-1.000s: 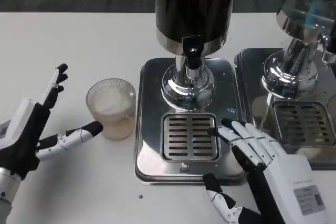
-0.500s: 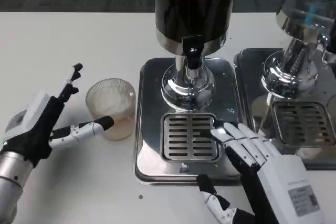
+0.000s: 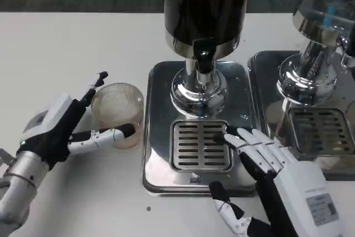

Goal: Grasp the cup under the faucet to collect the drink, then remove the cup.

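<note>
Cup (image 3: 117,113): clear, ribbed, set upright on the white desk (image 3: 66,43), just left of the steel tray (image 3: 158,159), not under the faucet (image 3: 203,59). Flanked by the left hand (image 3: 75,129), fingers spread around it; grip cannot be told. Right hand (image 3: 266,176): spread, nothing held, fingertips at the grate (image 3: 201,145).

Silver forearms, white-backed hands, black-and-white fingers, label on right hand (image 3: 277,178)

The ribbed clear cup (image 3: 117,112) stands upright on my white surface (image 3: 66,48), just left of the steel drip tray (image 3: 158,159). The black faucet (image 3: 203,59) juts from the dark dispenser (image 3: 206,4) above the grate.
</note>
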Robot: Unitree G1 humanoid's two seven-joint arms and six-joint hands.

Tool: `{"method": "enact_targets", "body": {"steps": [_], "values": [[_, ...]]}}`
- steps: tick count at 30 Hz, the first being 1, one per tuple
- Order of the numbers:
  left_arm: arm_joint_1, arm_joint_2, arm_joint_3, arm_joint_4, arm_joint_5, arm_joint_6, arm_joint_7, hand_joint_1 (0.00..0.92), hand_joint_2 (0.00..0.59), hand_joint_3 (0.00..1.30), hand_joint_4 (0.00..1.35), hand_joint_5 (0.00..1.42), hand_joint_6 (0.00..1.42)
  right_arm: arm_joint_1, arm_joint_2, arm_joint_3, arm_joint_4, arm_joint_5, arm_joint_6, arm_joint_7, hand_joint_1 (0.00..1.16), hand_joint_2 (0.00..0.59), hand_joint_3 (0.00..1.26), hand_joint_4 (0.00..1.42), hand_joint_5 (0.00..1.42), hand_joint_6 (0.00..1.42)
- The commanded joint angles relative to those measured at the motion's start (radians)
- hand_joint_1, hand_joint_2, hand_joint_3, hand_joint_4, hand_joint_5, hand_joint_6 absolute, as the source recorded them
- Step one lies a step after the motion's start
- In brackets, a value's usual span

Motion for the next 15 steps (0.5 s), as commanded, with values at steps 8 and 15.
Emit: {"method": "enact_targets", "body": {"steps": [8,15], "values": [[-0.041,-0.029,-0.026,0.027,0.006,0.034,0.006,0.277,0.049,0.09,0.13,0.27,0.23,-0.005,0.005,0.004,0.019,0.020,-0.003,-0.006,0.42,0.423,0.29,0.19,0.17,0.25],[-0.046,-0.056,-0.029,0.042,0.007,0.021,0.042,0.287,0.065,0.18,0.23,0.36,0.33,-0.005,0.010,0.005,0.029,0.034,-0.005,-0.007,0.43,0.421,0.29,0.19,0.17,0.25]]}}
